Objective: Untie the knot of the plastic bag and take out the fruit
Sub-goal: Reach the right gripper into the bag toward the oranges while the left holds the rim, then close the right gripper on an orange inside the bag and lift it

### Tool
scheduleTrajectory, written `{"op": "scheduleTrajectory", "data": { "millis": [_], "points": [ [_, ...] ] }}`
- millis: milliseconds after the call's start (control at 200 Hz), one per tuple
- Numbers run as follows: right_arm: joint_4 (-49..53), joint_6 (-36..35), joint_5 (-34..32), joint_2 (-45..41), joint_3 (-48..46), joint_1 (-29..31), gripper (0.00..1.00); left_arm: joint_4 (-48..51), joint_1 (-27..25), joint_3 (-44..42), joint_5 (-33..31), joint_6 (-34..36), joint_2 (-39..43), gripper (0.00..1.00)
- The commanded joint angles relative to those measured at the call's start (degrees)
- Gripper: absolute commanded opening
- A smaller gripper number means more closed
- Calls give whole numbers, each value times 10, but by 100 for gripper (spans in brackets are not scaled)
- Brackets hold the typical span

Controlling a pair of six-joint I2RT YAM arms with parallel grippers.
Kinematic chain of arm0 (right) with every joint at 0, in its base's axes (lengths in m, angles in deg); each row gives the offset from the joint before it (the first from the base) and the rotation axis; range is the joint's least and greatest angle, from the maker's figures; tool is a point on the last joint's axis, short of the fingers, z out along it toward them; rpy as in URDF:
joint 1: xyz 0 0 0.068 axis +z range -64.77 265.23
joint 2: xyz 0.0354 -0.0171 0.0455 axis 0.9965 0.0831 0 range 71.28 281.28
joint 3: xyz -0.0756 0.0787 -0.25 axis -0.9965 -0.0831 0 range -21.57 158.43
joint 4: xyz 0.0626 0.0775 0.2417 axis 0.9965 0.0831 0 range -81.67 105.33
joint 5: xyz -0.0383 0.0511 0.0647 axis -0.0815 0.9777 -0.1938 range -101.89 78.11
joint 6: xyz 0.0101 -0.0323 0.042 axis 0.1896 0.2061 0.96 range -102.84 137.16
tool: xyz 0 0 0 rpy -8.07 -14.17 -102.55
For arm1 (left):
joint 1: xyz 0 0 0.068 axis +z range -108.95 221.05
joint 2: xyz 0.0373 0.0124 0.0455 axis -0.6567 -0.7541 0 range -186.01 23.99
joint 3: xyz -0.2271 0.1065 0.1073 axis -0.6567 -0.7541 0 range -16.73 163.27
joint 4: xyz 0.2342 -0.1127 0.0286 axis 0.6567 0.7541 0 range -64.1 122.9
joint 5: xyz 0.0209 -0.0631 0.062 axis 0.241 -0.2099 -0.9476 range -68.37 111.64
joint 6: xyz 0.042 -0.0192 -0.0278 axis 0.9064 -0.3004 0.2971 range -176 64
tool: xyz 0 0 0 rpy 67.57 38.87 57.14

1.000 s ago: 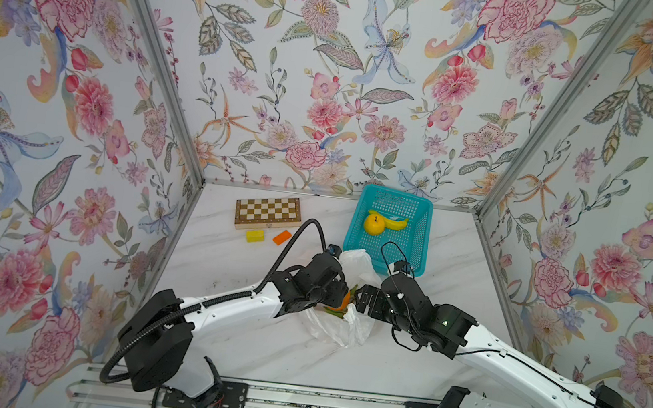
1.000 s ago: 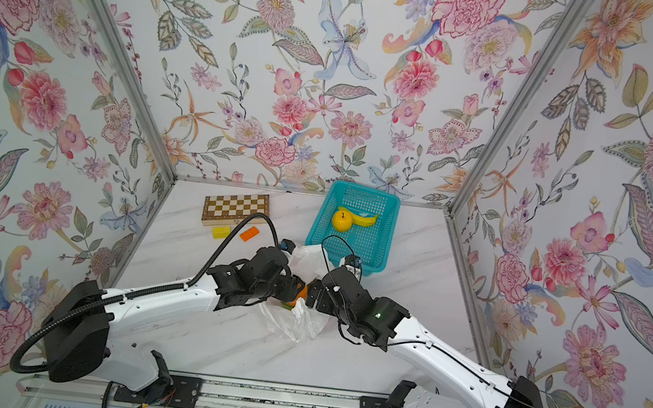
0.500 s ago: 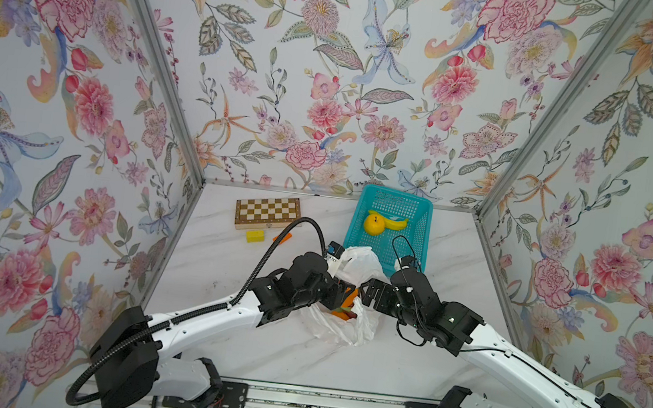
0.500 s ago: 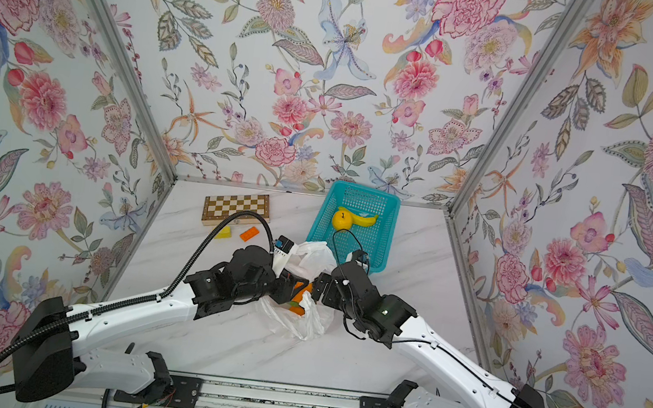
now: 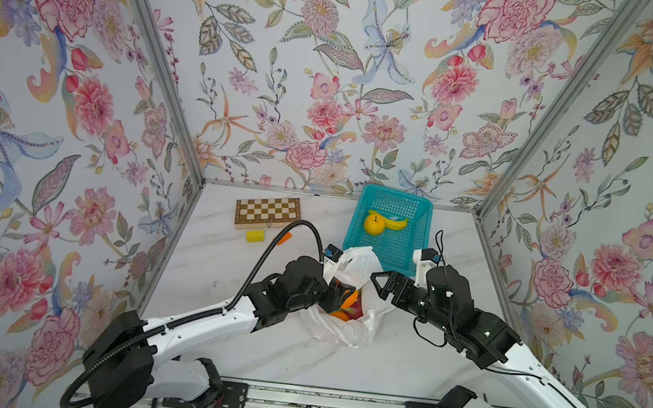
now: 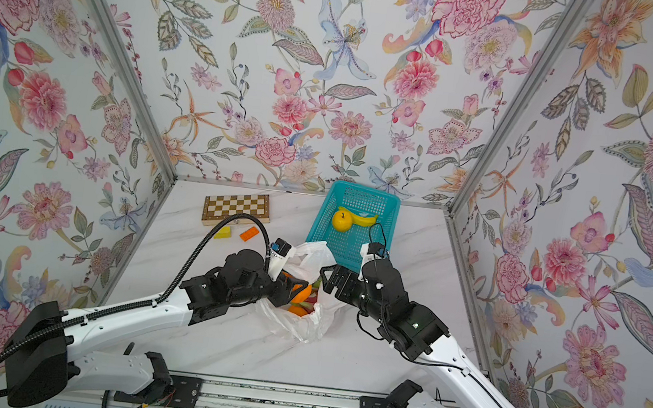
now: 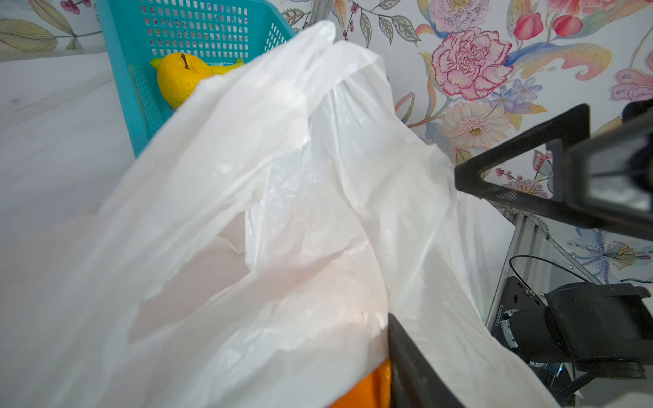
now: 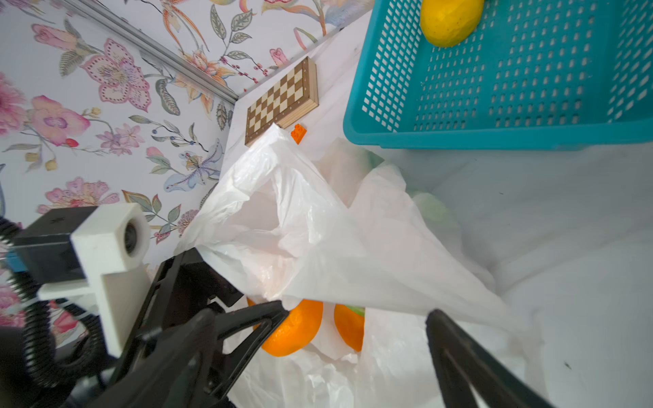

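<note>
Marble tabletop: right end effector gapes beside plastic bag; left end effector inside, grip unclear.

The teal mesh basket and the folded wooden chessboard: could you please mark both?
Teal mesh basket (image 5: 393, 248): a top view, bare floor.
Wooden chessboard (image 5: 268, 212): a top view, chequered top.

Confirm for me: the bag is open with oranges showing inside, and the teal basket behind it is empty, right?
Not empty: both top views show the teal basket holding a yellow apple-like fruit and a banana. The rest stands: the plastic bag is open with oranges showing inside.
</note>
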Motion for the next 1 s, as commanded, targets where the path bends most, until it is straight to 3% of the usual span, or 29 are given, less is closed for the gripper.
{"op": "scheduleTrajectory", "data": {
  "millis": [0,130,330,470,991],
  "points": [
    [-47,-45,55,-18,11,-2,88,13,11,38,-12,-55,2,27],
    [-88,-68,81,-15,-9,-2,82,49,27,79,-3,-162,-12,24],
    [-134,-103,109,6,-29,-2,79,94,28,115,1,-262,-11,25],
    [-154,-115,116,32,-35,-2,79,140,28,149,5,-296,-20,26],
    [-294,-134,189,92,-68,-2,83,104,28,161,33,-390,-25,29]
  ]
}}
